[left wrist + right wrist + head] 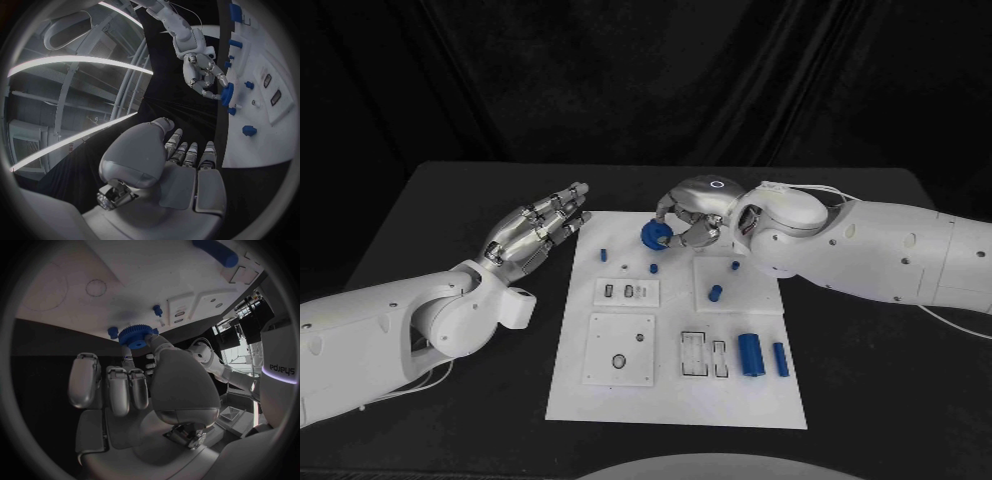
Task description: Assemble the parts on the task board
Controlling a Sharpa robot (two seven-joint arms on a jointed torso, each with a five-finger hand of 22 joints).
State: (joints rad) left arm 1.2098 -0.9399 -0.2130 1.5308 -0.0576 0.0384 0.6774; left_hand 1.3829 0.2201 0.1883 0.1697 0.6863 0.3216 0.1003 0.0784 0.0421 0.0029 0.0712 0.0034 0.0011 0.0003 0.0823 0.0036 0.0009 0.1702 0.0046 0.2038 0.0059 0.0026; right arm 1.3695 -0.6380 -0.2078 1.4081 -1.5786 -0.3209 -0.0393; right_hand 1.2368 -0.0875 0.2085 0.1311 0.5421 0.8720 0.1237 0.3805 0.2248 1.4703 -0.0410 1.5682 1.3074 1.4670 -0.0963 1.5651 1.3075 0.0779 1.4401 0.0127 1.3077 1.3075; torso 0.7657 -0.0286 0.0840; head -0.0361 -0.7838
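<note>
The right hand [692,212] holds a blue gear [656,234] between its thumb and fingertips, at the far edge of the task board [678,400]. In the right wrist view the gear [137,334] is seen with its toothed rim, pinched at the tips of the fingers [128,385], and the white plate lies just behind it. The left wrist view shows the same hand [205,76] with the gear [227,93] at the board's edge; whether the gear touches the board I cannot tell.

The left hand [542,228] is beside the left far corner of the board, over the black tabletop [444,200]. Its fingers are stretched out and close together, and it holds nothing.

On the board, near the gear, a small blue peg [604,254] stands at the left and another small peg [653,267] is a little nearer to the robot. A short blue piece [715,293] lies toward the middle right. Near the right front corner, a thick blue cylinder [750,353] lies next to a thinner blue rod [780,359], both pointing away from the robot. Between them and the left side there are two narrow rectangular slots [701,355] and a square plate with a small hole [620,348].
</note>
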